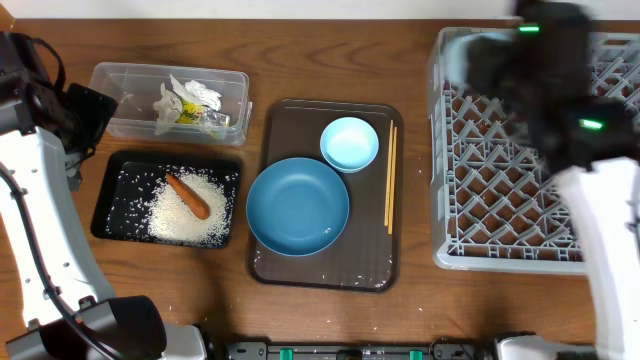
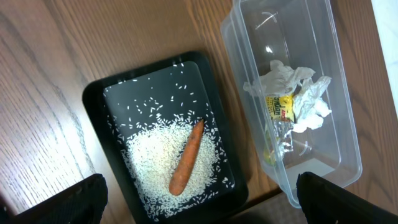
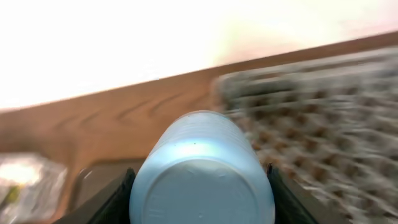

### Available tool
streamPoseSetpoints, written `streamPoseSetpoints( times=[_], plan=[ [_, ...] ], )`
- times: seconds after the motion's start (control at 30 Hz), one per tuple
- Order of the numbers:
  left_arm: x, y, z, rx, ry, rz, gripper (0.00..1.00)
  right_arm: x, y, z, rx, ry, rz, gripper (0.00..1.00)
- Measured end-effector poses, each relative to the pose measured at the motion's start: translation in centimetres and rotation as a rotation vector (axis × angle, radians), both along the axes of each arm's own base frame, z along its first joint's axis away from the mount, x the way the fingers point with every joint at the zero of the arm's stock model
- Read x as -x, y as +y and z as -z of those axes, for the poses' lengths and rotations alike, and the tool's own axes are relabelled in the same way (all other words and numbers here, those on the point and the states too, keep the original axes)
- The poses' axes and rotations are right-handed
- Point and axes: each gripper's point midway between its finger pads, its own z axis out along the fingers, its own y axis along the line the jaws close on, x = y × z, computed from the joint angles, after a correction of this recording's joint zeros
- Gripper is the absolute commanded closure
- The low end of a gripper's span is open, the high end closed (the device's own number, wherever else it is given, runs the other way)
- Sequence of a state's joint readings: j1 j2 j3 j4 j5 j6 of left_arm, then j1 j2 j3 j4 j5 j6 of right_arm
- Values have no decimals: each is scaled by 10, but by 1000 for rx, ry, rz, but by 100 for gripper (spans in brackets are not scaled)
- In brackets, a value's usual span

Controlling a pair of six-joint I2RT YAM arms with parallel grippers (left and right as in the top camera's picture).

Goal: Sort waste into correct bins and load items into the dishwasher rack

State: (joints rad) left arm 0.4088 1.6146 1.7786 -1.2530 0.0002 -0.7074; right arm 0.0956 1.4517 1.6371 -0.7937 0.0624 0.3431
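Aloft, right tool (image 3: 199, 182) clamps cup (image 3: 196, 143) over rack (image 1: 500, 200) edge; left tool (image 2: 202, 202) gapes apart.

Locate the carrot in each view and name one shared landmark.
Overhead: carrot at left, on rice in the black tray.
Left wrist: lower centre, on the same rice.
Right wrist: not in it.
Landmark: clear tub holding wrappers, beside the tray.
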Motion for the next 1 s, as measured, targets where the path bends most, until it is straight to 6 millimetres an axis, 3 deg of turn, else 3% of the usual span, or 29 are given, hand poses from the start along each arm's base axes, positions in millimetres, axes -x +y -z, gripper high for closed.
streamPoseSetpoints(
  times=[0.13, 0.3, 0.37, 0.47, 0.77, 0.8, 0.87, 1.0],
  plan=[
    [0, 0, 0, 0, 1, 0, 1, 11, -90, 2, 21, 22, 208, 53],
    [0, 0, 0, 0, 0, 0, 1, 33, -193, 18, 28, 75, 451, 51],
    [0, 0, 0, 0, 0, 0, 1, 43, -228, 32, 24, 112, 538, 48],
    [0, 0, 0, 0, 0, 0, 1, 50, -261, 55, 8, 170, 609, 47],
    [0, 0, 0, 0, 0, 0, 1, 58, -312, 119, -35, 316, 695, 41],
    [0, 0, 0, 0, 0, 0, 1, 59, -316, 124, -37, 325, 699, 39],
    [0, 0, 0, 0, 0, 0, 1, 61, -321, 130, -37, 339, 707, 26],
    [0, 0, 0, 0, 0, 0, 1, 64, -326, 132, -36, 345, 711, 16]
  ],
)
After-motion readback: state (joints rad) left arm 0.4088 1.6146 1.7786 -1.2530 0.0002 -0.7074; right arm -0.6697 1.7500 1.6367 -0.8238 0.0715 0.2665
